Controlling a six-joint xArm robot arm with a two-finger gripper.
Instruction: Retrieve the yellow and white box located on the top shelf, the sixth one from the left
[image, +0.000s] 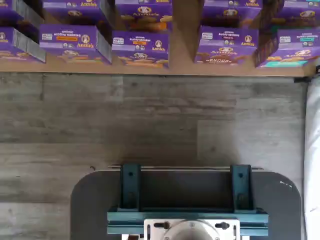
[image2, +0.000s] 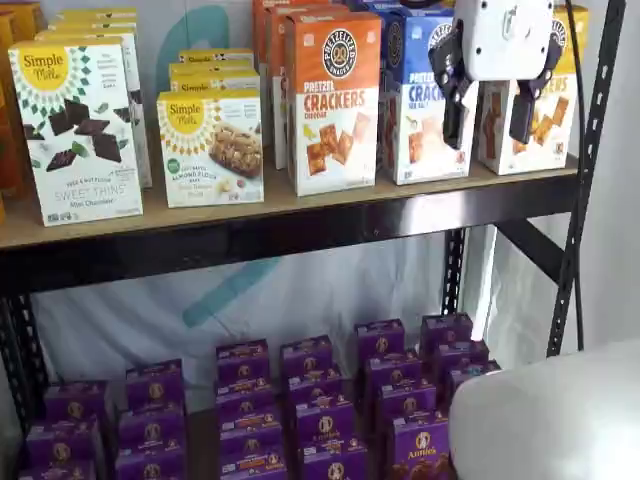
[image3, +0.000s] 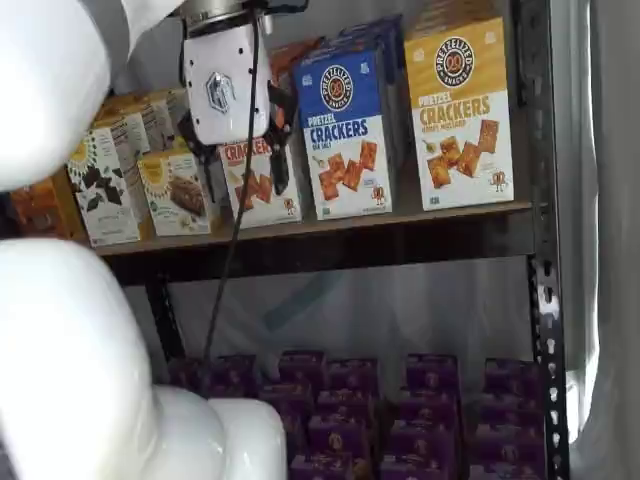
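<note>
The yellow and white box (image3: 460, 110) stands at the right end of the top shelf (image3: 330, 245), with a yellow top and crackers pictured on its front. In a shelf view it (image2: 553, 135) is partly hidden behind my gripper (image2: 490, 118). The gripper hangs in front of the shelf (image2: 300, 225), level with the boxes and apart from them. Its two black fingers are open with a plain gap, and nothing is in them. In a shelf view the gripper (image3: 240, 170) shows in front of the orange box. The wrist view does not show the box.
A blue cracker box (image2: 425, 100) and an orange Pretzel Crackers box (image2: 335, 100) stand left of the target. White Simple Mills boxes (image2: 75, 130) stand farther left. Purple boxes (image2: 320, 410) fill the lower level. A black upright (image2: 590, 170) is at the right. My white arm (image3: 60, 330) fills the foreground.
</note>
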